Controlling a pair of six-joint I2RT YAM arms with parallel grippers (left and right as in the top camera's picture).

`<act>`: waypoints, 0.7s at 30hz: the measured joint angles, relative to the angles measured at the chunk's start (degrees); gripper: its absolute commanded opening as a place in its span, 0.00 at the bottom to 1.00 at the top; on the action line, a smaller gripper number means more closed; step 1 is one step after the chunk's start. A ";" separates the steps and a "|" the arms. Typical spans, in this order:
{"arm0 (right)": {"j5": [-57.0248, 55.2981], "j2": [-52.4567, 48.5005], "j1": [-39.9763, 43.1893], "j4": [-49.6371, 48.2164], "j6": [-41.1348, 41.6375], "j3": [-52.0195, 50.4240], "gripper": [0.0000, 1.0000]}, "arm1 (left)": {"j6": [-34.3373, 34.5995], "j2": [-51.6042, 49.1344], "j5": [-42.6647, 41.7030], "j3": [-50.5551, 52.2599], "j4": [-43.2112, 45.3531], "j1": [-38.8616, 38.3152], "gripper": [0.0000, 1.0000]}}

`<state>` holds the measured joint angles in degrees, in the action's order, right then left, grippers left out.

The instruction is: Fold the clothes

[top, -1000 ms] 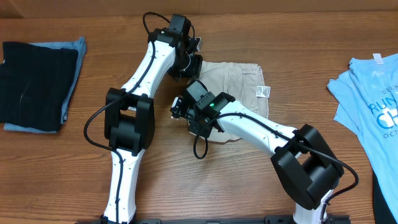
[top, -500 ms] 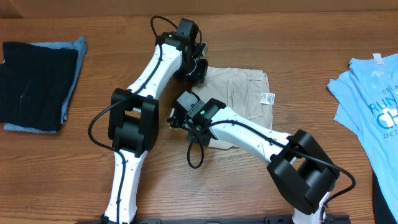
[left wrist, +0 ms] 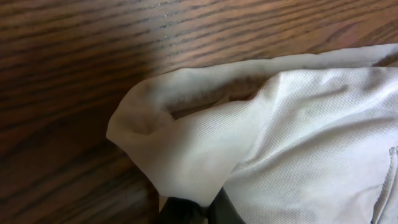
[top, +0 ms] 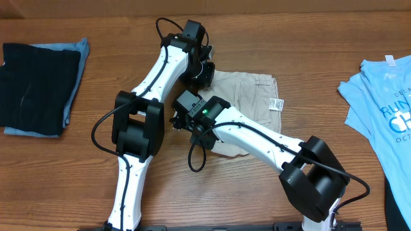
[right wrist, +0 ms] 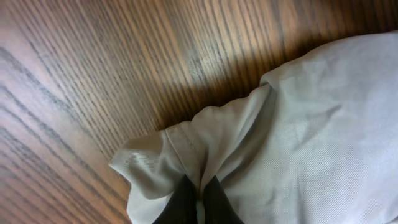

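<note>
Overhead: pale beige, creased shorts [top: 250,96].

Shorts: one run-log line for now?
left gripper: shut on shorts edge | right gripper: shut on shorts edge | shorts: lying on table

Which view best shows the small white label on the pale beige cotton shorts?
Overhead: the small white label lies uncovered at the right edge of the pale beige cotton shorts. Both wrist views show only fabric.
</note>
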<state>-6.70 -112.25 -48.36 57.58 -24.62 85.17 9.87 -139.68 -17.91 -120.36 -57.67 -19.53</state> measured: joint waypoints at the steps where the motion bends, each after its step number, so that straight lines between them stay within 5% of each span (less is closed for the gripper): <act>1: 0.50 0.00 -0.02 0.07 -0.02 0.02 0.04 | 0.24 0.00 -0.26 0.02 -0.26 -0.02 0.05; 21: 0.85 0.00 -1.55 0.35 -1.16 -1.18 0.04 | 0.74 0.00 -0.79 0.87 -0.74 -0.61 0.04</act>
<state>-5.85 -112.25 -49.91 57.93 -25.78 83.99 10.61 -139.68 -18.70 -119.48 -58.41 -20.14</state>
